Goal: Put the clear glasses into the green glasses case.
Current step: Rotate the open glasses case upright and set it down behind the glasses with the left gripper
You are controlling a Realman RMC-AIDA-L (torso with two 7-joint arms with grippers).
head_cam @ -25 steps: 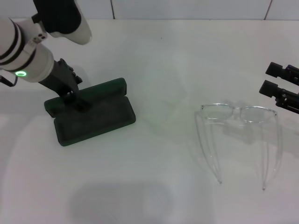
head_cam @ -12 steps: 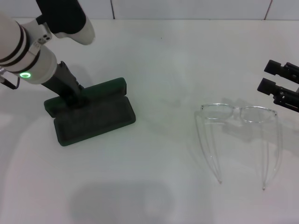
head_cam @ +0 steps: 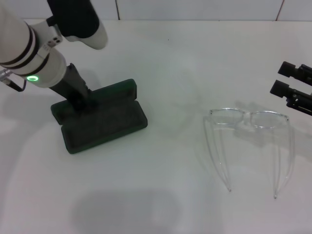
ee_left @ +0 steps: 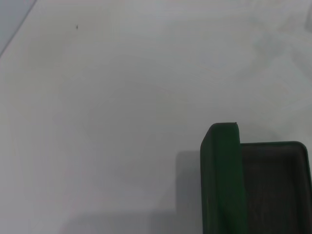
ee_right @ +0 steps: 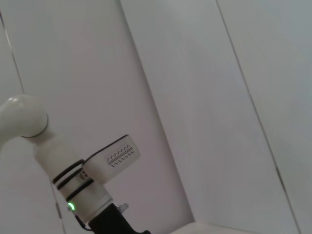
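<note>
Broadly, the white table (head_cam: 161, 58) is divided between two things set well apart: the green glasses case (head_cam: 100, 117) on the robot's left side and the clear glasses (head_cam: 248, 146) on its right. The case is seen lying open, its lined tray facing up and its lid standing raised behind it, with the long axis running across the table and slightly tilted, the right end farther from the robot than the left. The left gripper (head_cam: 80, 102) is planted at the hinge line near the case's left end, touching it; whether its fingers are spread or closed cannot be told, since they are hidden against the dark lining, and the left wrist view offers only one corner of the case (ee_left: 222, 170). The glasses are laid with the lens front away from the robot and both thin arms unfolded, pointing back toward it, so the frame's width is roughly parallel to the case's length. The right gripper (head_cam: 288, 80) is held just beyond the frame's right lens, apart from it, with its two dark fingers spread and nothing between them. It is judged that the pickup falls to the right arm, being far the nearer, and that the glasses must then be carried leftward across the table to the tray.
</note>
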